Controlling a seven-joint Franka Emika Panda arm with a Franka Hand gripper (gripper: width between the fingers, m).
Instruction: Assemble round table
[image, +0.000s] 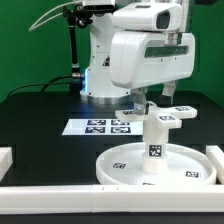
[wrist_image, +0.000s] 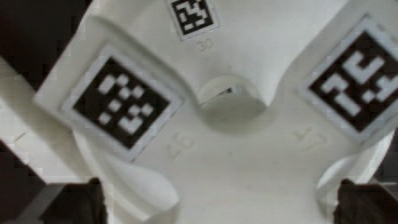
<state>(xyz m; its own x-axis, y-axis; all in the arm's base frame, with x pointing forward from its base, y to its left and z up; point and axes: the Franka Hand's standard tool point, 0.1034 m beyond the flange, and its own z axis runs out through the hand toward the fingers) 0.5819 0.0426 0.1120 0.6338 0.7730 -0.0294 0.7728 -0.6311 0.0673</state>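
Wrist view: my fingers (wrist_image: 210, 195) spread apart above white cross-shaped plastic base (wrist_image: 222, 100), seated atop thick white cylinder leg (image: 155, 140) for mounting.

White Panda arm (image: 140, 50) leans over black table (image: 40, 120). Gripper (image: 146, 104) hangs just above cross-shaped base (image: 160, 118), fingers spread, an arm of the base between them. Base sits atop short cylinder leg (image: 156, 143), which stands upright at centre of rimmed round disc (image: 125, 165). Tags visible on leg, disc, base. Marker board (image: 100, 126) lies flat behind disc. White border blocks (image: 60, 188) edge table front and sides.
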